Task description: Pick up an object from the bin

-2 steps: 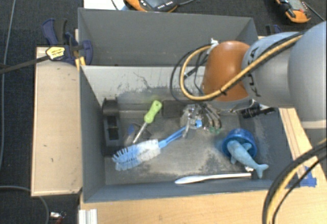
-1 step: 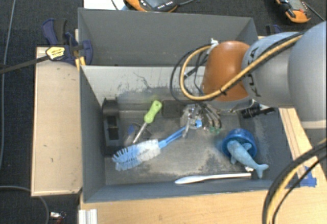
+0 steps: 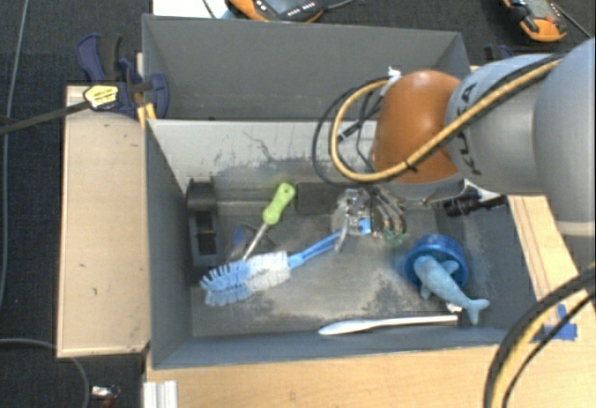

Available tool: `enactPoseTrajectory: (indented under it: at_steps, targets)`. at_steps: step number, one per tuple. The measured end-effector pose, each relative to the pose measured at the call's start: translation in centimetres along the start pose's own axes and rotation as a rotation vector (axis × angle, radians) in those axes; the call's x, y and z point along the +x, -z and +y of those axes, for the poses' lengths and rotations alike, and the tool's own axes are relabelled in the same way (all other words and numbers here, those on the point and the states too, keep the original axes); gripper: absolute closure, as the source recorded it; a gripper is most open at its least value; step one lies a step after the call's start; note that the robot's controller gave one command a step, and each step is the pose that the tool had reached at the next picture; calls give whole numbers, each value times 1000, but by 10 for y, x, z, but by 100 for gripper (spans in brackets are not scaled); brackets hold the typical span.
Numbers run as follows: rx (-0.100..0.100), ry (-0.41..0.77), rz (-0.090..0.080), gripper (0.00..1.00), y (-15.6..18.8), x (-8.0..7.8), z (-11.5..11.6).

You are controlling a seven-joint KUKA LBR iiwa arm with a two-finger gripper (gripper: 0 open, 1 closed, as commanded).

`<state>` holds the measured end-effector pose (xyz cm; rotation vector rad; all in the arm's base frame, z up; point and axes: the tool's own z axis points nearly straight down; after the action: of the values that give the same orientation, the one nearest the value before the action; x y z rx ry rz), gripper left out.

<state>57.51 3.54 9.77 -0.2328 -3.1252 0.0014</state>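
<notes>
Looming closest, the grey arm (image 3: 526, 131) with its orange cover (image 3: 414, 122) reaches into the bin (image 3: 279, 71) from the right. Its hand (image 3: 358, 222) is low at mid-floor, right at the handle tip of a blue bottle brush (image 3: 265, 268) lying off to the left; clenched or released, I cannot tell. A blue whale toy (image 3: 447, 283) sits nearby on the right

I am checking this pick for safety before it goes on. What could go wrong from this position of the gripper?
1. The gripper sits at the handle end of the blue brush. If taken so far from its middle, the brush may tilt and slip out.
2. The green-handled tool lies close beside the brush and might get dragged along.
</notes>
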Motion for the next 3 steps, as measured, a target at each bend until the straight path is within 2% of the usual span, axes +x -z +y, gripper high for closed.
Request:
enactPoseTrajectory:
  at_steps: [1,2,3]
  targets:
    - [0,2,-4,100,-9,-1,17]
    - [-2,-14,-8,100,11,-3,-1]
    - [-2,-14,-8,100,11,-3,-1]
